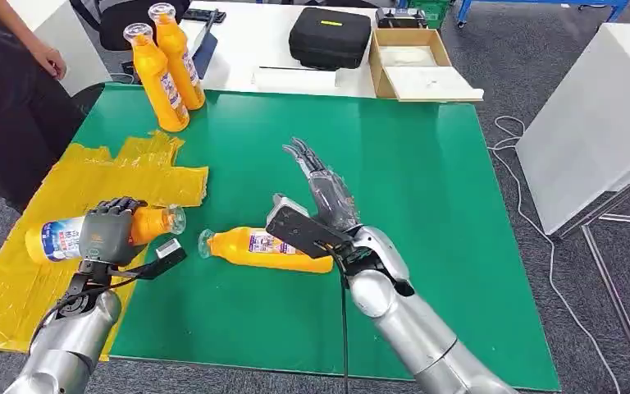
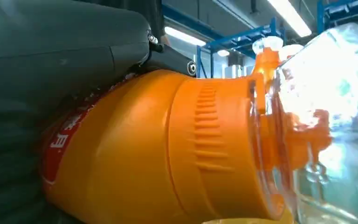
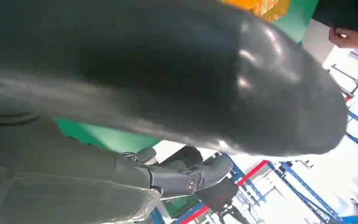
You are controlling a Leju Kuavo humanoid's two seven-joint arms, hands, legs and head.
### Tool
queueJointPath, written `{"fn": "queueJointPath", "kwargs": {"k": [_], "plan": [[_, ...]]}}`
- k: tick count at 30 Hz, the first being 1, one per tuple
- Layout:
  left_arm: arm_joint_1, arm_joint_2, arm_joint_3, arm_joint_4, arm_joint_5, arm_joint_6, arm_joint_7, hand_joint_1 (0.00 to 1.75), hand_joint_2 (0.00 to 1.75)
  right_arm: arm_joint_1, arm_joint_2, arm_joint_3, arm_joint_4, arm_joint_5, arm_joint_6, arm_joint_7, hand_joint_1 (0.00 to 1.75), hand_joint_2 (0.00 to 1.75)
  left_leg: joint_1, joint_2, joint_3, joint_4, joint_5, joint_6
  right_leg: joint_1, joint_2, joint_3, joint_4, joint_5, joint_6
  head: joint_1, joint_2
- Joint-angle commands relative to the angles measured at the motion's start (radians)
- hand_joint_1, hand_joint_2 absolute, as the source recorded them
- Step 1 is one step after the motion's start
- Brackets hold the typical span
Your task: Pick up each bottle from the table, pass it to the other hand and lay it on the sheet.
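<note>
- A green mat (image 1: pixel 426 189) covers the table and is taken as the landmark; a crumpled yellow sheet (image 1: pixel 90 185) is spread over its left edge, as seen from the head.
- An orange bottle (image 1: pixel 66 236) is gripped around its middle by the left hand (image 1: pixel 108 231), the fingers being wrapped over the body; the bottle is held on its side above the sheet, at the mat's left border, its clear cap pointing toward the mat's centre.
- In the left wrist view the same bottle's ribbed orange neck and clear cap are seen close up.
- A second bottle (image 1: pixel 267 249) is laid flat on the mat near its front middle, cap toward the sheet.
- The right hand (image 1: pixel 320 185) is held over the mat's centre, just beyond that second bottle, with fingers stretched out straight and nothing held.
- Two upright bottles (image 1: pixel 166 66) are stood at the mat's far left corner, side by side.
- A person's hand (image 1: pixel 49 59) is seen beyond the mat's far left corner.
</note>
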Motion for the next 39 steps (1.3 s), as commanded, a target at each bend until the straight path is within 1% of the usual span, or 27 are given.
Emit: {"fn": "queueJointPath", "kwargs": {"k": [1, 2, 3, 4, 5, 6, 8, 9, 13, 15, 16, 17, 18, 20, 21, 22, 23, 24, 25, 28, 30, 33, 34, 36, 37, 38, 39], "plan": [[-0.03, -0.037, 0.028, 0.135, 0.0, 0.002, 0.031, 1.75, 1.75, -0.027, 0.0, 0.037, 0.078, 0.013, 0.012, -0.003, 0.0, 0.0, 0.0, -0.002, 0.006, -0.001, -0.001, -0.003, 0.0, -0.003, 0.006, 0.0, -0.002, -0.001, 0.0, 0.0], [-0.028, -0.034, 0.025, 0.154, -0.006, 0.002, 0.042, 1.69, 1.75, -0.027, 0.004, 0.036, 0.079, 0.022, 0.014, -0.005, 0.0, 0.0, 0.0, -0.001, 0.004, -0.001, -0.001, -0.002, 0.0, -0.002, 0.004, -0.001, -0.001, -0.001, 0.0, 0.0], [-0.029, -0.034, 0.024, 0.173, -0.013, 0.002, 0.05, 0.05, 1.75, -0.027, 0.008, 0.034, 0.08, 0.028, 0.016, -0.006, 0.0, 0.0, 0.0, -0.001, 0.006, -0.001, -0.001, -0.003, 0.0, -0.002, 0.006, 0.0, -0.002, -0.002, 0.0, 0.0], [-0.029, -0.034, 0.024, 0.173, -0.013, 0.002, 0.05, 0.0, 1.75, -0.027, 0.008, 0.034, 0.08, 0.028, 0.016, -0.006, 0.0, 0.0, -0.001, -0.001, 0.005, -0.001, -0.001, -0.002, 0.0, -0.001, 0.006, -0.001, -0.002, -0.001, 0.0, 0.0], [-0.052, -0.039, 0.029, 0.222, -0.036, 0.002, 0.065, 0.0, 1.75, -0.036, -0.002, 0.099, 0.098, 0.0, -0.045, 0.007, 0.0, 0.0, -0.001, -0.001, 0.004, -0.001, -0.001, -0.002, 0.0, -0.001, 0.004, -0.001, -0.001, -0.001, 0.0, 0.0], [-0.04, -0.033, 0.018, 0.215, -0.054, 0.002, 0.087, 0.0, 1.75, -0.047, -0.006, 0.083, 0.089, -0.004, -0.023, 0.011, 0.0, 0.0, 0.0, -0.001, 0.005, -0.001, -0.001, -0.002, 0.0, -0.001, 0.005, 0.0, -0.002, -0.001, 0.0, 0.0], [-0.04, -0.033, 0.018, 0.215, -0.054, 0.002, 0.087, 0.0, 1.75, -0.047, -0.006, 0.083, 0.089, -0.004, -0.023, 0.011, 0.0, 0.0, 0.0, -0.001, 0.007, -0.001, -0.002, -0.003, 0.0, -0.002, 0.007, 0.0, -0.002, -0.002, 0.0, 0.0], [-0.04, -0.033, 0.018, 0.215, -0.054, 0.002, 0.087, 0.0, 0.0, -0.047, -0.006, 0.083, 0.089, -0.004, -0.023, 0.011, 0.0, 0.0, 0.0, -0.001, 0.006, -0.001, -0.002, -0.003, 0.0, -0.002, 0.006, 0.0, -0.002, -0.002, 0.0, 0.0], [-0.069, -0.037, -0.027, 0.302, -0.061, 0.002, 0.146, 0.0, 0.0, -0.02, 0.001, 0.032, 0.061, 0.047, 0.018, 0.011, 0.0, 0.0, 0.0, -0.002, 0.006, 0.0, -0.002, -0.003, 0.0, -0.004, 0.007, 0.0, -0.003, -0.002, 0.0, 0.0], [-0.098, -0.039, 0.005, 0.365, 0.003, 0.002, 0.121, 0.0, 0.0, -0.014, 0.004, 0.032, 0.07, 0.077, 0.033, 0.016, 0.0, 0.0, 0.0, -0.003, 0.004, -0.001, 0.0, -0.002, 0.0, -0.004, 0.004, 0.0, -0.002, -0.001, 0.0, 0.0], [-0.107, -0.034, 0.017, 0.384, 0.023, 0.002, 0.12, 0.0, 0.0, -0.015, 0.007, 0.036, 0.084, 0.091, 0.045, 0.019, 0.0, 0.0, 0.0, -0.003, 0.005, 0.0, -0.001, -0.003, 0.0, -0.004, 0.006, 0.0, -0.002, -0.002, 0.0, 0.0], [-0.109, -0.028, 0.046, 0.384, 0.072, 0.002, 0.083, 0.0, 0.0, -0.017, 0.015, 0.042, 0.116, 0.105, 0.064, 0.022, 0.0, 0.0, 0.0, -0.002, 0.004, -0.001, 0.0, -0.002, 0.0, -0.003, 0.004, 0.0, -0.001, -0.001, 0.0, 0.0], [-0.11, -0.016, 0.058, 0.389, 0.092, 0.002, 0.078, 0.0, 0.0, -0.019, 0.023, 0.045, 0.143, 0.115, 0.07, 0.02, 0.0, 0.0, 0.0, -0.003, 0.006, 0.0, -0.001, -0.003, 0.0, -0.004, 0.007, 0.0, -0.002, -0.002, 0.0, 0.0], [-0.109, -0.001, 0.064, 0.393, 0.111, 0.002, 0.059, 0.0, 0.0, -0.022, 0.033, 0.045, 0.173, 0.125, 0.063, 0.013, 0.0, 0.0, 0.0, 0.0, 0.004, -0.001, -0.001, -0.002, 0.0, 0.0, 0.004, -0.001, 0.0, -0.001, 0.0, 0.0], [-0.109, -0.001, 0.064, 0.393, 0.111, 0.002, 0.059, 0.0, 0.0, -0.022, 0.033, 0.045, 0.173, 0.125, 0.063, 0.013, 0.0, 0.0, 0.0, 0.001, 0.006, -0.001, -0.002, -0.003, 0.0, 0.0, 0.006, -0.001, -0.001, -0.002, 0.0, 0.0], [-0.114, 0.0, 0.099, 0.4, 0.162, 0.002, 0.033, 0.0, 0.0, -0.026, 0.037, 0.045, 0.187, 0.133, 0.063, 0.011, 0.0, 0.0, 0.0, 0.001, 0.004, -0.001, -0.001, -0.002, 0.0, 0.0, 0.005, -0.001, -0.001, -0.001, 0.0, 0.0], [-0.118, 0.004, 0.134, 0.406, 0.216, -0.003, -0.001, 0.0, 0.0, -0.024, 0.039, 0.04, 0.193, 0.136, 0.063, 0.011, 0.0, 0.0, 0.0, 0.001, 0.006, -0.001, -0.002, -0.003, 0.0, 0.0, 0.007, -0.001, -0.001, -0.002, 0.0, 0.0], [-0.125, 0.009, 0.181, 0.402, 0.289, -0.026, -0.048, 0.0, 0.0, -0.019, 0.041, 0.034, 0.195, 0.142, 0.062, 0.011, 0.0, 1.75, 0.0, 0.001, 0.005, -0.001, -0.001, -0.002, 0.0, 0.001, 0.004, -0.001, -0.001, -0.001, 0.0, 0.0], [-0.132, 0.023, 0.218, 0.399, 0.353, -0.062, -0.09, 0.0, 0.0, -0.013, 0.042, 0.027, 0.195, 0.148, 0.062, 0.011, 0.0, 1.75, 0.0, 0.001, 0.004, -0.001, -0.001, -0.002, 0.001, 0.0, 0.004, -0.001, 0.0, -0.001, 0.0, 0.0], [-0.133, 0.03, 0.218, 0.398, 0.356, -0.07, -0.093, 0.0, 0.0, -0.011, 0.041, 0.027, 0.196, 0.15, 0.062, 0.011, 0.0, 1.75, 0.001, 0.001, 0.008, 0.0, -0.002, -0.004, 0.001, 0.0, 0.008, 0.0, -0.002, -0.003, 0.0, 0.0], [-0.133, 0.03, 0.218, 0.398, 0.356, -0.07, -0.093, 0.0, 0.0, -0.011, 0.041, 0.027, 0.196, 0.15, 0.062, 0.011, 0.0, 1.75, 0.001, 0.001, 0.004, -0.001, 0.0, -0.002, 0.0, 0.0, 0.004, 0.0, 0.0, -0.003, 0.0, 0.0], [-0.132, 0.025, 0.217, 0.396, 0.357, -0.066, -0.093, 0.0, 0.0, -0.012, 0.042, 0.026, 0.194, 0.149, 0.062, 0.011, 0.0, 1.75, 0.001, 0.0, 0.006, 0.0, -0.001, -0.003, 0.0, -0.002, 0.005, 0.0, -0.001, -0.003, 0.0, 0.0], [-0.132, 0.021, 0.23, 0.393, 0.379, -0.074, -0.106, 0.0, 0.0, -0.01, 0.042, 0.024, 0.192, 0.151, 0.062, 0.011, 0.0, 1.75, 0.001, -0.001, 0.004, 0.0, 0.0, -0.003, 0.0, -0.002, 0.003, 0.0, 0.0, -0.003, 0.0, 0.0], [-0.143, 0.03, 0.298, 0.375, 0.505, -0.137, -0.188, 0.0, 0.0, -0.007, 0.043, 0.015, 0.198, 0.159, 0.066, 0.013, 0.0, 1.75, 0.001, 0.001, 0.004, -0.001, 0.0, -0.003, 0.001, 0.0, 0.003, 0.0, 0.0, -0.003, 0.0, 0.0], [-0.156, 0.044, 0.353, 0.353, 0.64, -0.228, -0.264, 0.0, 0.0, -0.008, 0.042, 0.009, 0.212, 0.162, 0.071, 0.013, 0.0, 1.75, 0.001, 0.001, 0.006, -0.001, -0.001, -0.004, 0.001, 0.0, 0.006, 0.0, 0.0, -0.004, 0.0, 0.0], [-0.159, 0.053, 0.372, 0.326, 0.723, -0.285, -0.305, 0.0, 0.0, -0.012, 0.04, 0.01, 0.229, 0.166, 0.076, 0.011, 0.0, 1.75, 0.002, 0.001, 0.005, 0.0, -0.001, -0.004, 0.001, 0.0, 0.004, 0.0, 0.0, -0.004, 0.0, 0.0], [-0.146, 0.06, 0.361, 0.271, 0.808, -0.353, -0.306, 0.0, 0.0, -0.018, 0.04, 0.013, 0.249, 0.171, 0.078, 0.006, 0.0, 1.75, 0.002, 0.001, 0.003, 0.0, 0.0, -0.003, 0.001, 0.0, 0.002, 0.0, 0.001, -0.003, 0.0, 0.0]]}}
